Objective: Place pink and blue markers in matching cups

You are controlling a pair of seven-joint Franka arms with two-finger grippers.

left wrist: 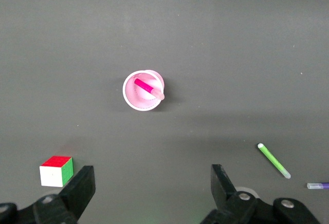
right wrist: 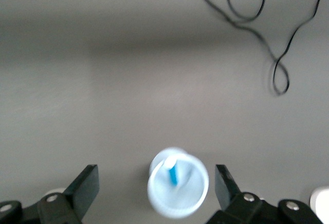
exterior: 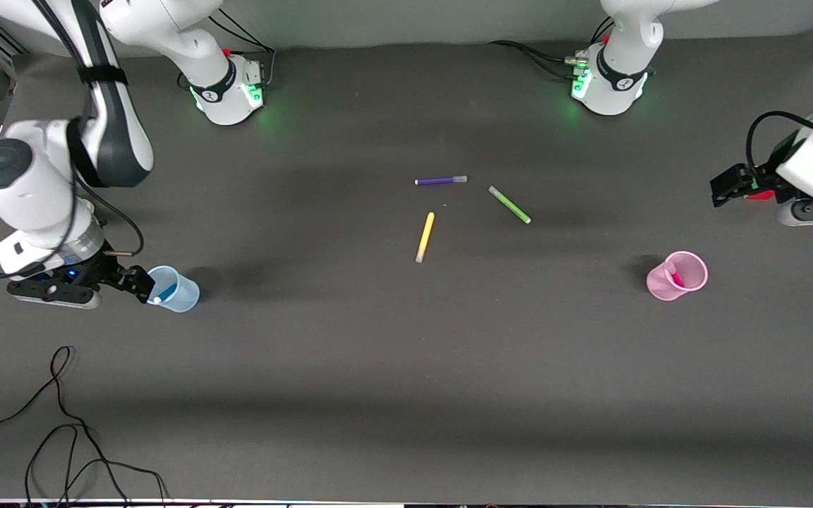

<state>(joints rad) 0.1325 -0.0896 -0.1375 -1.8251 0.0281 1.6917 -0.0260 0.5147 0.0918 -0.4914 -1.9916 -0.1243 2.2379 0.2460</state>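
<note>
The pale blue cup point(exterior: 179, 291) stands toward the right arm's end of the table with the blue marker point(exterior: 161, 295) leaning inside it. My right gripper point(exterior: 140, 283) is open and empty high above the table near that cup. In the right wrist view the blue cup point(right wrist: 180, 196) and blue marker point(right wrist: 174, 173) sit between the spread fingers of my right gripper point(right wrist: 157, 184). The pale pink cup point(exterior: 680, 276) stands toward the left arm's end and holds the pink marker point(exterior: 675, 276). It also shows in the left wrist view point(left wrist: 139, 96), with the pink marker point(left wrist: 145, 86) in it. My left gripper point(exterior: 725, 186) is open and empty over bare table, apart from the pink cup; in its own view point(left wrist: 151, 185) nothing lies between the fingers.
A purple pen point(exterior: 440, 180), a green pen point(exterior: 509, 204) and a yellow pen point(exterior: 425, 237) lie mid-table. A colour cube point(left wrist: 55, 170) sits by the left gripper. Loose black cables point(exterior: 61, 430) lie on the table near the front camera at the right arm's end.
</note>
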